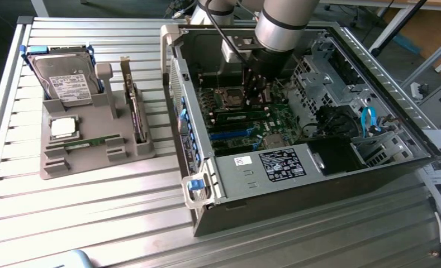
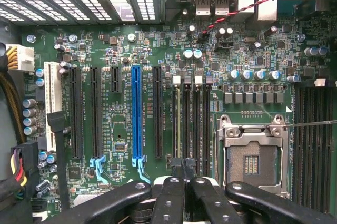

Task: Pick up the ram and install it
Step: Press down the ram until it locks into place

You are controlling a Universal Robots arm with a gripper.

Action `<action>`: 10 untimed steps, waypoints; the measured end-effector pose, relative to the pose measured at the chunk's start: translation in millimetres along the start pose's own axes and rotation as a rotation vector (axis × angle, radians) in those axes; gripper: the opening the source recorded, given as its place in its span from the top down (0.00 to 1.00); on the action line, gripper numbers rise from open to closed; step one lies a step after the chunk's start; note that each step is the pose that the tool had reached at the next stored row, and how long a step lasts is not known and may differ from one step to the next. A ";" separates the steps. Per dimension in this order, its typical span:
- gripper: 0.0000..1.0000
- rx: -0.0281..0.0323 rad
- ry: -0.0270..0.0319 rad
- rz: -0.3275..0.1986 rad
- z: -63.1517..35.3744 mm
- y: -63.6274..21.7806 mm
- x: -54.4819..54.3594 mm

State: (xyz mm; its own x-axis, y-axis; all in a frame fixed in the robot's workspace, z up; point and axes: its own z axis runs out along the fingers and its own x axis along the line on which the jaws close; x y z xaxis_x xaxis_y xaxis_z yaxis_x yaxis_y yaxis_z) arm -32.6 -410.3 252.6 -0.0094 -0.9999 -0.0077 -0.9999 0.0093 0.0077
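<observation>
The open computer case (image 1: 205,167) lies on its side so the arm can reach straight down onto the motherboard (image 2: 121,50), while a grey holder tray (image 1: 93,162) on the exterior view's left keeps a spare stick (image 1: 86,143) within reach. The gripper (image 2: 183,165) hangs over the memory slots with its fingers closed together, seemingly gripping nothing, probably to press rather than carry. The ram (image 2: 176,121) appears to stand in a slot just beyond the fingertips, a thin, pale-edged green strip seen edge-on.
</observation>
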 end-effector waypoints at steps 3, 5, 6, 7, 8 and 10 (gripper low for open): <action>0.89 -0.0001 0.0000 0.000 0.0 0.0 0.2; 0.89 -0.0001 0.0001 0.000 0.0 0.1 0.4; 0.89 -0.0001 0.0001 0.000 0.0 0.2 0.6; 0.89 -0.0001 0.0001 0.000 0.0 0.3 0.8; 0.89 0.0000 0.0000 0.000 0.0 0.4 1.2; 0.89 -0.0001 0.0001 0.000 0.0 0.6 1.6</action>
State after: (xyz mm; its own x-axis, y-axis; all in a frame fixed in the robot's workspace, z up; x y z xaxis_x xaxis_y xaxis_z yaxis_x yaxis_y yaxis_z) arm -33.2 -411.9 252.6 -0.0094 -0.9999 -0.0076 -0.9999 0.0093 0.0078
